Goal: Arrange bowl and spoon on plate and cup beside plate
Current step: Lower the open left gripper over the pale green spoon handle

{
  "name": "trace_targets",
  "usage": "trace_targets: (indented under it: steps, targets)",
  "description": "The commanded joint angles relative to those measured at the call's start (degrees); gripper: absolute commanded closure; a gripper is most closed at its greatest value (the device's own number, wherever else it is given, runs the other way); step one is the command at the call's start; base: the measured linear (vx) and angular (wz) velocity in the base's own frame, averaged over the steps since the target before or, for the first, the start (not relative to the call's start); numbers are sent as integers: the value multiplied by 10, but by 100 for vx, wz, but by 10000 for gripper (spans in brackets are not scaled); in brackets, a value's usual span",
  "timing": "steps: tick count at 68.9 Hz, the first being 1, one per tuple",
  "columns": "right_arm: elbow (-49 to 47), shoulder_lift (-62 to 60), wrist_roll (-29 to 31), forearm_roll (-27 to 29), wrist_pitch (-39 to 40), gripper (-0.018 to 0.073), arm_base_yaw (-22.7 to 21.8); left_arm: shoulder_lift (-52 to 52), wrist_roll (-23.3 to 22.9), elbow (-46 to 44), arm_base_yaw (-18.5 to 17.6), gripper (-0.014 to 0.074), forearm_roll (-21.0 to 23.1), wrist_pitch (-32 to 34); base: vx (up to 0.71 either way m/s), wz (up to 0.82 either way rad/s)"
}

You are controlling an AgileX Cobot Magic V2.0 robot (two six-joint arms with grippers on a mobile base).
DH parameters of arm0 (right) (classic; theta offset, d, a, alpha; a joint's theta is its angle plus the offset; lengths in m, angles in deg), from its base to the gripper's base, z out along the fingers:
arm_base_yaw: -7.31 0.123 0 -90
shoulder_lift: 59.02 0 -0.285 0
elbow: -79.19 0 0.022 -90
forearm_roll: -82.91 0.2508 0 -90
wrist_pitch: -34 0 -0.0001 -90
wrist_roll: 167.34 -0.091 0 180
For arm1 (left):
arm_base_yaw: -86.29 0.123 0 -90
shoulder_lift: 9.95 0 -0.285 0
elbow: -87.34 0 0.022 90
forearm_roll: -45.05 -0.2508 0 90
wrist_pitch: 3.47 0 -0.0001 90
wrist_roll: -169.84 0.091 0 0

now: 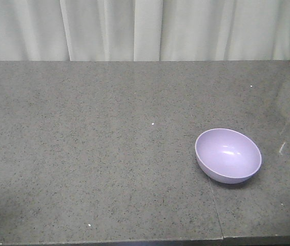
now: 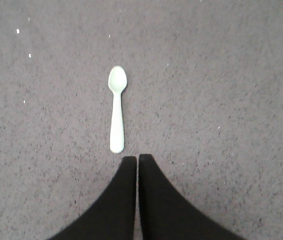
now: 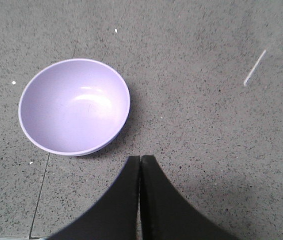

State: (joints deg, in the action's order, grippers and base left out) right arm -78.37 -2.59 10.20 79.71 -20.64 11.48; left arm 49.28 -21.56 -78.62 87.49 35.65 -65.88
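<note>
front view: you have the bowl (image 1: pixel 228 155) sitting upright and empty on the grey speckled table (image 1: pixel 83 154), right of centre and toward the near edge. a thin seam (image 1: pixel 215 205) in the tabletop runs from under the bowl to the front edge. a pale curtain (image 1: pixel 135 31) hangs behind the table.

left wrist view: your left gripper (image 2: pixel 137 159) has its two black fingers pressed together, nothing between them. the spoon (image 2: pixel 117 110) lies flat on the table just ahead of the tips and slightly to their left. its handle end is nearest the gripper and its scoop points away. handle end and fingertips are near but apart.

right wrist view: your right gripper (image 3: pixel 140 159) likewise has its fingers closed against each other, gripping nothing. the bowl sits ahead and to the left of the tips, hollow up, with a soft glare inside. its near rim is close to the fingers but apart from them. there is a short pale streak (image 3: pixel 255 67) on the table at far right; you cannot tell what it is.
</note>
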Motion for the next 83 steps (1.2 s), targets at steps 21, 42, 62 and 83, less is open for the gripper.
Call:
trace_targets:
  steps: [21, 42, 62, 83]
  targets:
    - [-27, 20, 6, 0, 25, 565, 0, 32, -7, -21, -3, 603, -2, 1, 0, 0]
    - [-27, 20, 7, 0, 19, 326, 0, 32, -7, -21, -3, 478, -5, 0, 0, 0]
    - [-27, 20, 7, -2, 18, -20, 0, 32, -8, -21, -3, 50, -24, -1, 0, 0]
    - [-27, 20, 7, -2, 23, -34, 0, 85, -8, -43, -1, -6, -47, -11, 0, 0]
